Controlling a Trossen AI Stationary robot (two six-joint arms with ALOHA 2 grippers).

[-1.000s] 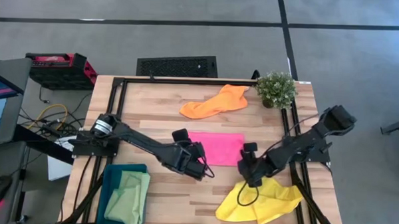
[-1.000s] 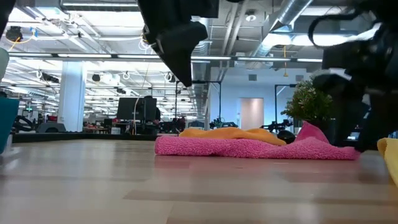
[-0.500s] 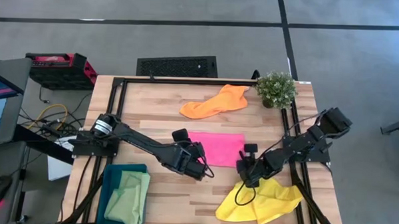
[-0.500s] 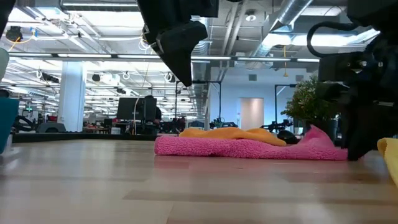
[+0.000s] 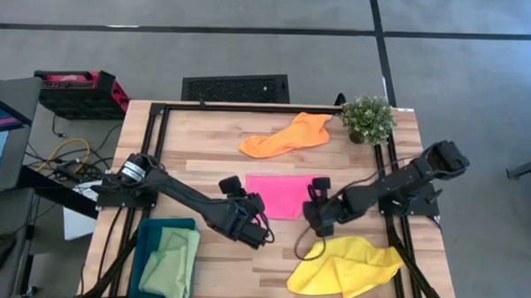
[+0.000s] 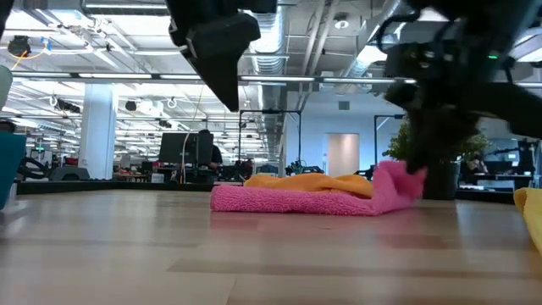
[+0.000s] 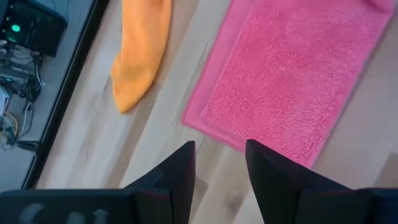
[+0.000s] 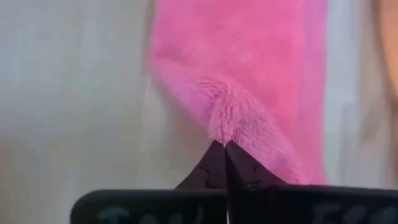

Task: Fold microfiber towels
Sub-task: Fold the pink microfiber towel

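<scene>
The right claw (image 8: 224, 149) pinches the hot pink towel's (image 5: 282, 194) right edge at centre frame in the high view, lifting it. The left claw (image 7: 219, 155) hovers open beside it. That thin pinch could slip, spoiling the fold.

pink towel (image 5: 282, 194) flat, one corner lifted

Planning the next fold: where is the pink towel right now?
In the high view the pink towel lies mid-table between both claws, just below the orange towel; the right claw pinches its right edge.
</scene>
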